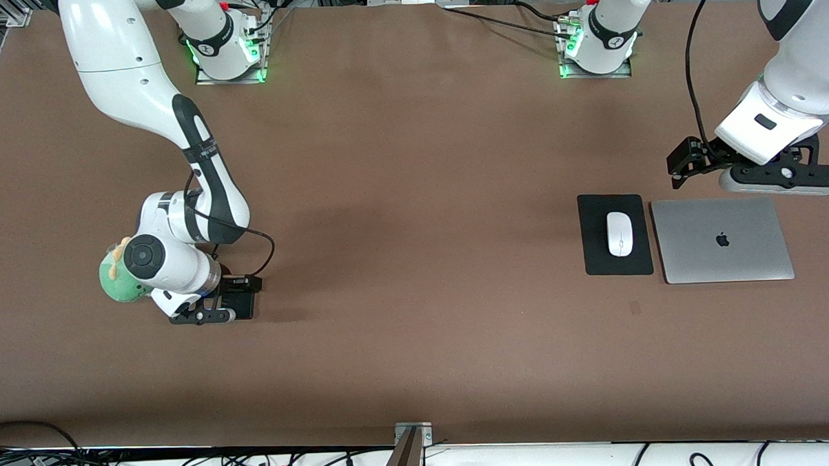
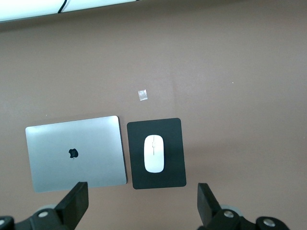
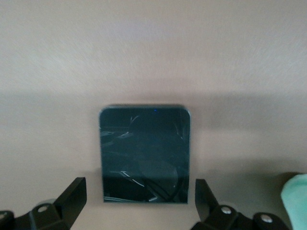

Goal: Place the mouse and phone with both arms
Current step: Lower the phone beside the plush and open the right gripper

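Observation:
The black phone (image 1: 246, 304) (image 3: 144, 153) lies flat on the brown table toward the right arm's end. My right gripper (image 1: 214, 314) (image 3: 139, 187) is low over one end of it, open, a finger on each side and neither touching it. The white mouse (image 1: 619, 233) (image 2: 154, 153) rests on a black mouse pad (image 1: 596, 213) (image 2: 175, 129) toward the left arm's end. My left gripper (image 1: 785, 177) (image 2: 142, 199) hangs high and open with nothing in it, over the table beside the laptop's edge that faces the bases.
A closed silver laptop (image 1: 721, 239) (image 2: 76, 153) lies beside the mouse pad. A green plush toy (image 1: 116, 281) (image 3: 295, 196) sits close by the right wrist. A small scrap (image 1: 635, 308) (image 2: 142, 95) lies nearer the front camera than the pad.

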Tool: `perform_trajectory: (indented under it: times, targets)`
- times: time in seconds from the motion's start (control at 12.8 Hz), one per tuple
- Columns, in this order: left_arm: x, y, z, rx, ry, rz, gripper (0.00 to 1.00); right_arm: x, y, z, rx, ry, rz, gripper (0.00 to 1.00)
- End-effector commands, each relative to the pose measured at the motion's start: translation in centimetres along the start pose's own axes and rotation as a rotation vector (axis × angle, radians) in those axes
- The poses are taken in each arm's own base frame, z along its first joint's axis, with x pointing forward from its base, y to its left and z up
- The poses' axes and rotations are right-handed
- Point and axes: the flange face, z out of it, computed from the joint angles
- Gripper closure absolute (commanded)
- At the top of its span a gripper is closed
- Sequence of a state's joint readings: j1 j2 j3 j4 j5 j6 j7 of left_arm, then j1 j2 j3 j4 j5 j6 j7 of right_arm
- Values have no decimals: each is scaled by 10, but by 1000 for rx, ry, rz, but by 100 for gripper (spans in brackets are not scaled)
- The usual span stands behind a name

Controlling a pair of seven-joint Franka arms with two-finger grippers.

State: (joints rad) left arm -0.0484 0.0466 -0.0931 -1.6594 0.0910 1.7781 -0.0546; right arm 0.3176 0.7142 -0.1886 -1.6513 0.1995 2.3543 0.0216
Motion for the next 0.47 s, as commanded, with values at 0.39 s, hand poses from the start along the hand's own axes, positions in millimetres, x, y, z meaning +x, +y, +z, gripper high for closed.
perform_trajectory:
  times: [0.39]
  targets:
    - [-4, -9, -9, -24, -4, -23, 0, 17, 16, -184, 49, 47, -8, 0]
